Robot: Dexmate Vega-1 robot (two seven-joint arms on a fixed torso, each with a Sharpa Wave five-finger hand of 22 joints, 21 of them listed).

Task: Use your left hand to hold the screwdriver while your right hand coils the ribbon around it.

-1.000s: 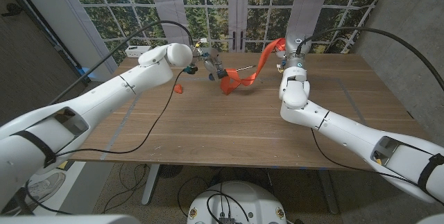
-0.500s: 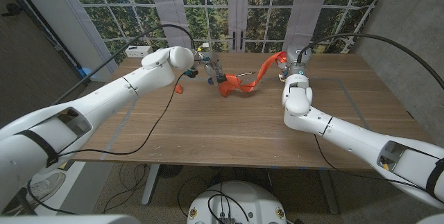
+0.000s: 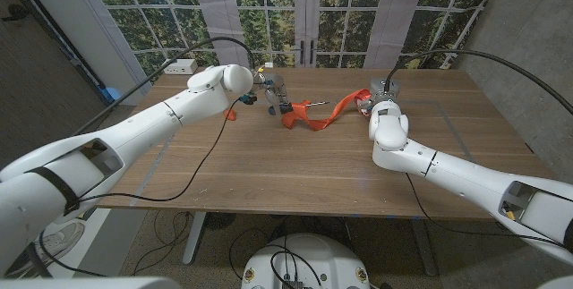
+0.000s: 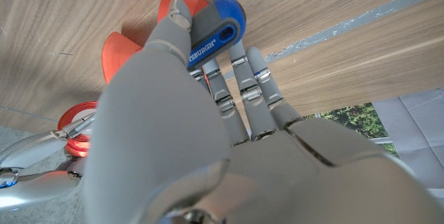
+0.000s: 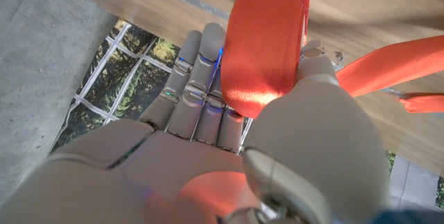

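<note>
— Counting things first: what's on the wooden table (image 3: 295, 168)?

— One screwdriver (image 3: 285, 104), one orange ribbon (image 3: 324, 114) and a separate small orange scrap (image 3: 231, 114) lying near the left arm. Two robot hands are at work, and a white power strip (image 3: 183, 66) sits at the far left corner.

— Who holds what?

— The left hand (image 3: 269, 89) is wrapped around the screwdriver's handle, thumb and fingers closed on it. In the left wrist view that handle (image 4: 216, 28) is dark grey and blue with a blue lettered panel. The right hand (image 3: 376, 97) has its thumb and fingers closed on a flat roll of the ribbon (image 5: 263, 47).

— Where does the ribbon run?

— From the right hand it stretches left, low over the table, to a loose bunch at the screwdriver's thin metal shaft.

— Is it wound on?

— Hard to say; it seems looped there, but the bunch is too small to read, and the shaft is partly hidden under it.

— Anything cut off?

— The lettering on the handle is half covered by the left thumb.
</note>
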